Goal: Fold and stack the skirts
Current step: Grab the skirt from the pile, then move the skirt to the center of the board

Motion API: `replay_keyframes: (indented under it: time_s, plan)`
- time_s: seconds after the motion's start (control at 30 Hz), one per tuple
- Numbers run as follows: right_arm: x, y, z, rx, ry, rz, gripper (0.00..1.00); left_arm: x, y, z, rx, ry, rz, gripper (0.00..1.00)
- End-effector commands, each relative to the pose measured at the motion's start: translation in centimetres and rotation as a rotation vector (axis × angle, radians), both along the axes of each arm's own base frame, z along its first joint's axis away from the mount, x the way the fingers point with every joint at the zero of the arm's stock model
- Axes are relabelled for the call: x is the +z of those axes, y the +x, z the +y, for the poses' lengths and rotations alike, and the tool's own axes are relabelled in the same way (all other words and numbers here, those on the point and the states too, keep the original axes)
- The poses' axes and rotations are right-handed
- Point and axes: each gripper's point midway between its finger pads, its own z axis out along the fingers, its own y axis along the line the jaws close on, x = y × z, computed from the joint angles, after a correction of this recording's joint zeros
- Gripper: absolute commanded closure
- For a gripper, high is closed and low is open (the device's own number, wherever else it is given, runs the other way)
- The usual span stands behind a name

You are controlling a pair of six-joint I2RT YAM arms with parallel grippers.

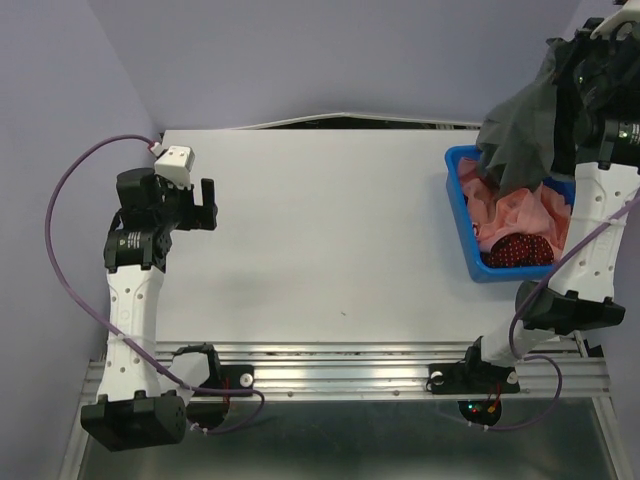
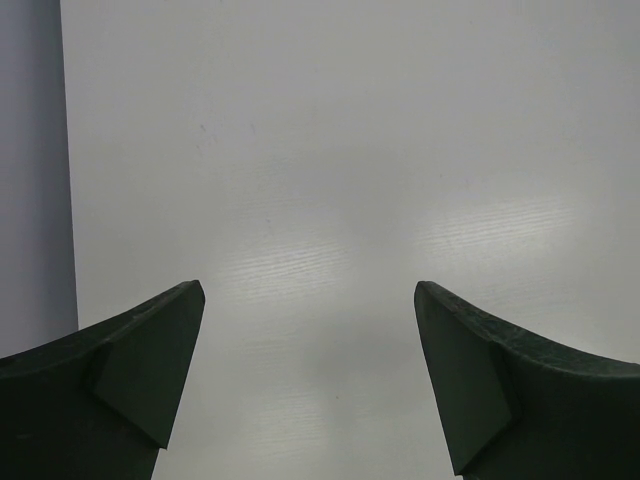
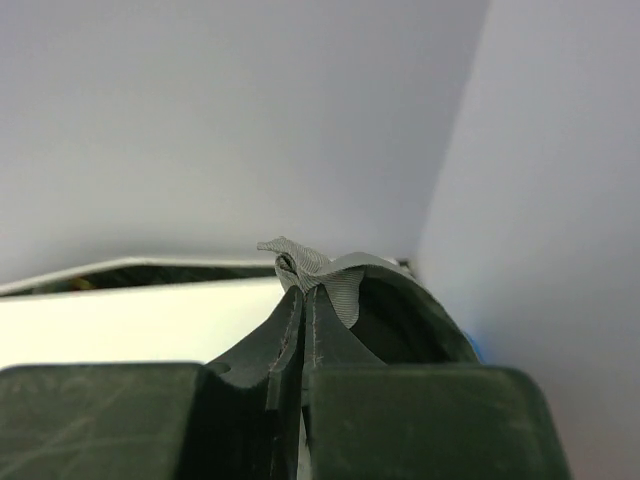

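Observation:
A dark grey skirt (image 1: 525, 125) hangs in the air over the blue bin (image 1: 458, 205) at the table's right edge. My right gripper (image 1: 572, 55) is raised high and shut on the skirt's edge; in the right wrist view a ribbed grey fold (image 3: 320, 270) pokes out above the closed fingertips (image 3: 305, 300). A dark red polka-dot skirt (image 1: 520, 250) lies inside the bin, partly under pink cloth (image 1: 510, 215). My left gripper (image 1: 205, 205) hovers open over the bare left part of the table (image 2: 330, 200), nothing between its fingers (image 2: 150, 350).
The white table (image 1: 320, 240) ends at a metal rail along the near edge (image 1: 340, 370). Purple walls close in on the left, back and right. A purple cable (image 1: 75, 170) loops beside the left arm.

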Motion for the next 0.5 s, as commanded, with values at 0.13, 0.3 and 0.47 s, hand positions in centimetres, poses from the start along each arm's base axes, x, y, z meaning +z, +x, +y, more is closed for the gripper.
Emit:
replay_keyframes:
  time_s: [0.13,0.3,0.47]
  plan:
    - [16.3,-8.5,9.3,0.445,0.148,-0.536,0.99,4.4,1.1,-0.9,-0.038,-0.038,-0.116,0.02]
    - [18.7,-11.4,12.8,0.685,0.333,-0.592,0.99,6.5,1.2,-1.0,-0.024,-0.065,-0.174,0.01]
    - [16.3,-10.7,15.9,0.843,0.459,-0.489,0.99,8.9,0.7,-1.4,-0.035,-0.102,-0.257,0.01]
